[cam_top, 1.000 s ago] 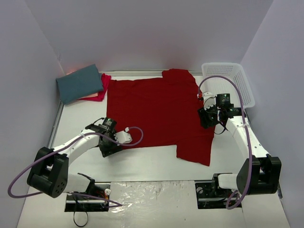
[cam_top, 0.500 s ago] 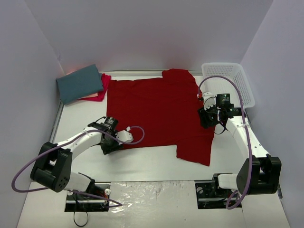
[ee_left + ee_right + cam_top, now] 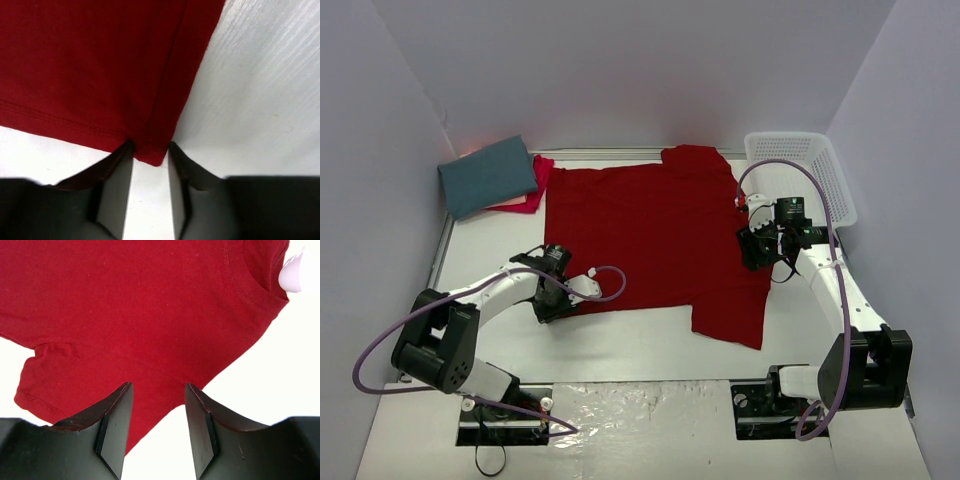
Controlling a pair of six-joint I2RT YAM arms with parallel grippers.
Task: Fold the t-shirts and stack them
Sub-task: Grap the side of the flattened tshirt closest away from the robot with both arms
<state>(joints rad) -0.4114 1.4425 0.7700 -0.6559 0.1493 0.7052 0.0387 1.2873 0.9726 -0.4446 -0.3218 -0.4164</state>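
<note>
while the slate-teal t-shirt (image 3: 488, 176) is seen folded atop the pinkish-red one (image 3: 535, 185) at the far left, the deep red t-shirt (image 3: 650, 235), spread flat and matte on the white tabletop (image 3: 640, 345), is judged to be only at the gripping step. the left hand (image 3: 150, 146) is set low, jaws slightly apart astride the stitched hem corner, though contact with the thin cloth cannot quite be made out, and the right hand (image 3: 158, 386) is held parted and empty over the sleeve edge. a firm pinch is called for next, before the limp fabric is lifted and folded over.
</note>
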